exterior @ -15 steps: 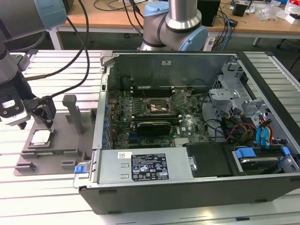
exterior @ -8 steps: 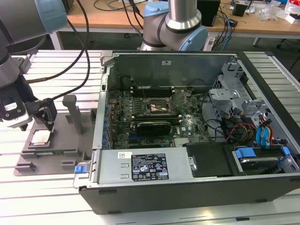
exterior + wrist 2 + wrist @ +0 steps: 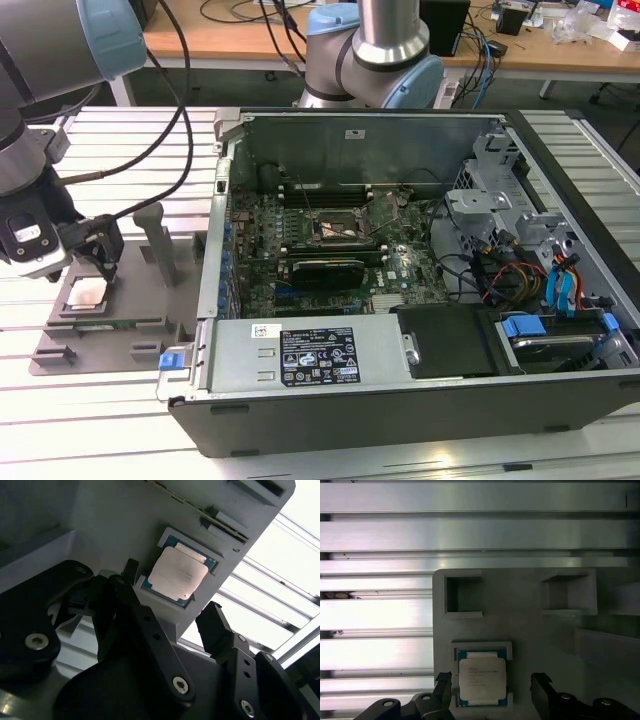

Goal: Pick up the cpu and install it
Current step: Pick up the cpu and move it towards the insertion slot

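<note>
Currently I see the small square silver-topped cpu [image 3: 482, 677] seated in a recess of the grey plastic holder [image 3: 520, 610], outside the black computer case [image 3: 400, 400]. Black gripper [image 3: 492, 680] fingers spread, straddling chip, apparently w/o contact; I judge they're aligned to pinch opposite edges.

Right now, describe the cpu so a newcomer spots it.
Beside the open computer case, on the exterior view's left, a grey tray lies on the slatted table. The cpu sits in its square recess, under the open gripper. Unlike the grey pockets nearby, it shows a pale metal top edged green.
</note>
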`<control>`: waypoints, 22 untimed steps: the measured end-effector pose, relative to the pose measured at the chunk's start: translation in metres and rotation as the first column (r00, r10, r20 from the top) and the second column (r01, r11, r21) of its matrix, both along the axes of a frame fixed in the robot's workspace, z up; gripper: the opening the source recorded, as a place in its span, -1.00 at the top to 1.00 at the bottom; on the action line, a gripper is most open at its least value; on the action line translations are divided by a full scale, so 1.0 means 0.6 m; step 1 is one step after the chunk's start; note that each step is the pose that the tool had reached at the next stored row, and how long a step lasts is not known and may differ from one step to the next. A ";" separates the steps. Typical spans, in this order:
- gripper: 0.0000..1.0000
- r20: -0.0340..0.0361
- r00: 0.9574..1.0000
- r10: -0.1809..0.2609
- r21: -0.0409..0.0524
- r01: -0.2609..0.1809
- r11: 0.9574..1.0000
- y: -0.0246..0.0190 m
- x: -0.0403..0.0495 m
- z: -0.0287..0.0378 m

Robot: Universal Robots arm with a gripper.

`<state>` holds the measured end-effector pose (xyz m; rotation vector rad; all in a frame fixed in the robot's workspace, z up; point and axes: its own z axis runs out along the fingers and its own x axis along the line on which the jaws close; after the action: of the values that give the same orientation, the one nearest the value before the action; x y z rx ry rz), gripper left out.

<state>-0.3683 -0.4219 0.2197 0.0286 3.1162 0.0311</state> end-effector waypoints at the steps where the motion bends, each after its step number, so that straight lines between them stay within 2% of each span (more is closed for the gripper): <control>1: -0.47 0.000 1.000 0.000 0.000 0.000 1.000 0.0000 0.000 -0.001; 3: -0.47 0.000 1.000 0.000 0.000 0.000 1.000 -0.0009 0.000 -0.002; 6: -0.47 0.000 1.000 0.002 -0.002 -0.002 1.000 -0.0080 0.000 -0.005; 8: -0.47 0.000 1.000 0.022 -0.033 -0.022 0.999 -0.0088 0.000 -0.010; 22: -0.47 0.000 0.999 0.032 -0.033 -0.032 0.999 -0.0088 0.000 -0.029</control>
<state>-0.3683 -0.4271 0.2022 -0.0223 3.1162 -0.0196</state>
